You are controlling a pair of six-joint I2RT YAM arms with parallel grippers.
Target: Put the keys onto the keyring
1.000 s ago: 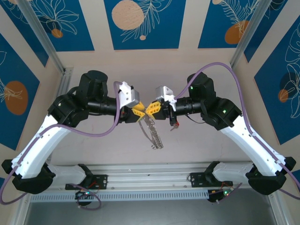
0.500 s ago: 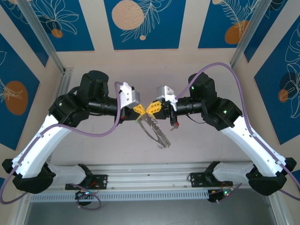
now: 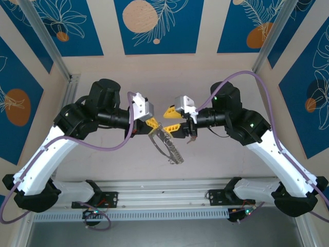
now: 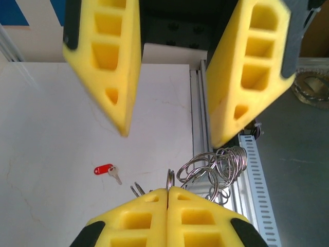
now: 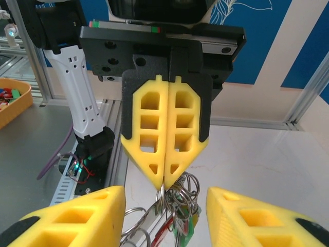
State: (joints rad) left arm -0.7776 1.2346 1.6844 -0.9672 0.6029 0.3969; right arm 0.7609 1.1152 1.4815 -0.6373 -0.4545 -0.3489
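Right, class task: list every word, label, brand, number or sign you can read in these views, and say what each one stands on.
No readable word, number, brand or sign in any view.
red key: head too small to tell any print.
keyring: bare metal, no stamp visible.
blue wall panels: leaf and circle drawings, no lettering.

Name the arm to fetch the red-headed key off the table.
Right: the right gripper stands open; the left gripper is shut on the silver metal keyring. The red-headed key lies loose on the table.
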